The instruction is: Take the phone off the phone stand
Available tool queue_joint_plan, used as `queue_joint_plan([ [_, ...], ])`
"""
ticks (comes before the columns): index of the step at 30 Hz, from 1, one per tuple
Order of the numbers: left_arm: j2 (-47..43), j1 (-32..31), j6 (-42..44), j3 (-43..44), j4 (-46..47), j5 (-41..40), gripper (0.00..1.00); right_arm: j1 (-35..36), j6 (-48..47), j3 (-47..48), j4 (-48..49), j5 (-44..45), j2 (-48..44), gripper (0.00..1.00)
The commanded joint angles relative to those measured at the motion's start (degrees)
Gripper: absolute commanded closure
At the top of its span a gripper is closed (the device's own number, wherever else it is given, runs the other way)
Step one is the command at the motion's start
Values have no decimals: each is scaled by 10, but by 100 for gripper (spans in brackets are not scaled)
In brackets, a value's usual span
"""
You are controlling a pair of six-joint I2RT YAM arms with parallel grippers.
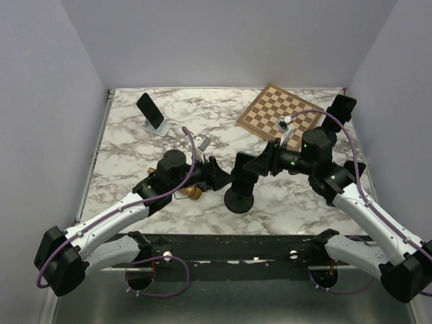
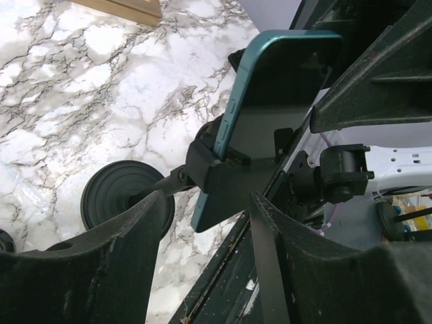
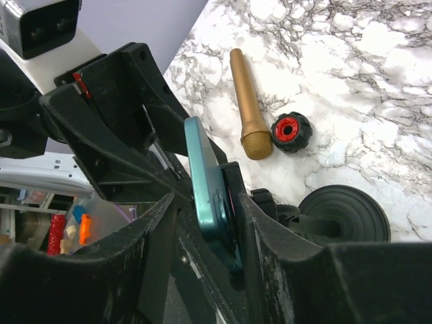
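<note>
A teal phone (image 1: 241, 169) sits upright in the black clamp of a phone stand with a round black base (image 1: 238, 201) near the table's front middle. My right gripper (image 1: 260, 164) is open. In the right wrist view (image 3: 209, 196) its fingers straddle the phone (image 3: 204, 177) and clamp, the right finger (image 3: 273, 226) against the clamp's back. My left gripper (image 1: 216, 174) is open on the stand's left. In the left wrist view (image 2: 209, 202) it sits just below the phone (image 2: 270, 94) and clamp (image 2: 223, 179), holding nothing.
A second dark phone on a white stand (image 1: 153, 113) is at the back left. A wooden chessboard (image 1: 278, 113) lies at the back right. A gold microphone (image 3: 245, 101) and a black knob with a red centre (image 3: 291, 131) lie left of the base.
</note>
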Motion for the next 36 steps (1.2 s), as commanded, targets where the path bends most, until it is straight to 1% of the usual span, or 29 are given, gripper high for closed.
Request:
queue_joint_plan([
  [1,19,2,20,17,29,1,44,5,-6,-13,39,-12,10,54],
  [7,34,-6,25,21,33,-6,48,4,-1,-27,63,-16,8,55],
  [11,41,-12,30,25,40,-3,54,4,1,-35,79,-33,12,58],
  [15,46,-13,32,30,40,0,61,4,1,-35,81,-36,15,67],
  [20,43,-13,32,33,36,-1,63,4,6,-41,90,-37,5,73],
  [23,40,-13,34,34,32,-3,64,4,5,-44,90,-37,8,80],
  [28,42,-13,43,43,19,-9,69,4,0,-42,86,-35,14,98],
  [36,23,-13,49,33,12,-1,70,4,-52,-33,68,-55,17,99],
])
